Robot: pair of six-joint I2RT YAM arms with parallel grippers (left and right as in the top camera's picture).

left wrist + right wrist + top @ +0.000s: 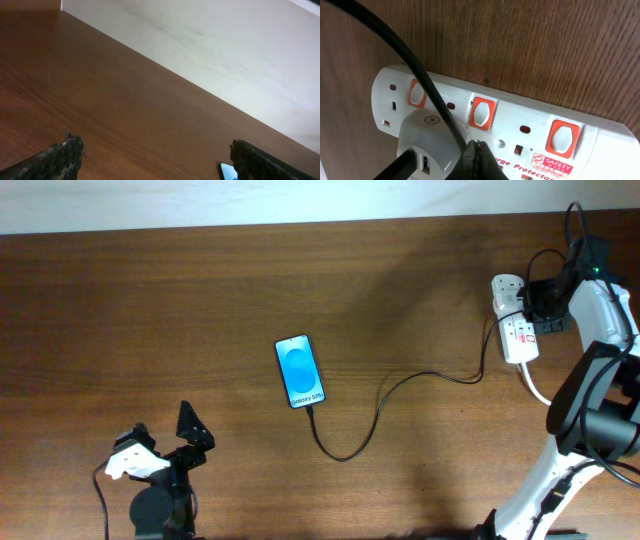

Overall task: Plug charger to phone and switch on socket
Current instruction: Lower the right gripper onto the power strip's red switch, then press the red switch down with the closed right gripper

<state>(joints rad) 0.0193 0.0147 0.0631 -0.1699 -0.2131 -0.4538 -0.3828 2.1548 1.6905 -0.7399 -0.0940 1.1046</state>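
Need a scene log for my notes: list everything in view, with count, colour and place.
phone: one, blue screen, dark frame, mid-table.
charger: one, thin black cable, from the phone's lower end to the socket.
socket: one, white, three red switches in the right wrist view, table's far right.
adapter: one, white, plugged into the socket's middle outlet.
cord: one, thick white, leaving the socket.
table: one, brown wood.
left gripper: black, open, empty, near left.
right gripper: black, shut, at the socket beside the adapter.
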